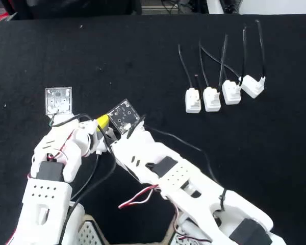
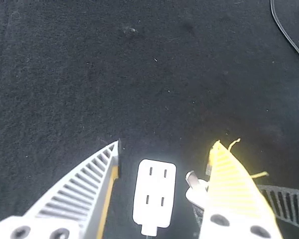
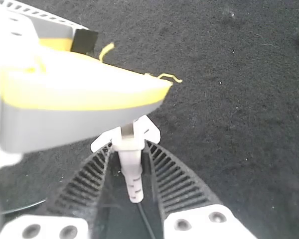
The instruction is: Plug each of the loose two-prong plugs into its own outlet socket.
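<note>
Right gripper (image 3: 129, 148) clamps a white two-prong plug (image 3: 131, 172) by its neck; left gripper (image 2: 165, 145) stands wide around the outlet socket (image 2: 154, 194) (not touching), toward the left edge of the table (image 1: 143, 51).

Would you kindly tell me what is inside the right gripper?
A white plug, clamped at its neck. A metal prong shows beside a yellow finger of the left gripper.

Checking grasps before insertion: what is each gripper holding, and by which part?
The right gripper pinches a white two-prong plug at the rear of its body, by the ribbed neck. The left gripper holds nothing.
</note>
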Controlling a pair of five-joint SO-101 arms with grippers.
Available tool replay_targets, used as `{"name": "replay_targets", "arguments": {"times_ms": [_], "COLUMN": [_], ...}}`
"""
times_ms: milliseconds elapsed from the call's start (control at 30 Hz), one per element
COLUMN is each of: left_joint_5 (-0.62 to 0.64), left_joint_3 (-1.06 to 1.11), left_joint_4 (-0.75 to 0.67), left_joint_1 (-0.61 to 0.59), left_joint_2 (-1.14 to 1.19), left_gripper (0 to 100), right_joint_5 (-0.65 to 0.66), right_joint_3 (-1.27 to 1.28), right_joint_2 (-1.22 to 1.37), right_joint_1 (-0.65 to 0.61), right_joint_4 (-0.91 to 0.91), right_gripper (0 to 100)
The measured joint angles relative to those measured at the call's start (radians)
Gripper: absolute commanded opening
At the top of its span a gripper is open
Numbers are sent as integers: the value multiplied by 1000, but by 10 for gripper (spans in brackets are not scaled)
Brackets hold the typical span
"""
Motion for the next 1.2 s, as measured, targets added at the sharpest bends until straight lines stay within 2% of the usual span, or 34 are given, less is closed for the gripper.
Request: {"name": "replay_targets", "arguments": {"times_ms": [133,433,767,867,1033,1200], "left_joint_5": [-43,-52,-52,-52,-55,-57], "left_joint_3": [29,75,87,81,43,29], "left_joint_4": [-6,-9,-9,-2,5,137], "left_joint_1": [5,-15,-15,-29,-123,-236], "left_joint_2": [-11,-14,-14,-3,0,0], "left_gripper": [288,288,288,288,288,288], "right_joint_5": [0,0,0,0,0,35], "right_joint_3": [31,104,106,103,-21,-216], "right_joint_2": [-60,-244,-250,-269,-227,-26], "right_joint_1": [-6,-9,-9,-5,5,43], "right_joint_4": [25,54,71,160,344,463], "right_gripper": [11,11,11,11,11,11]}}
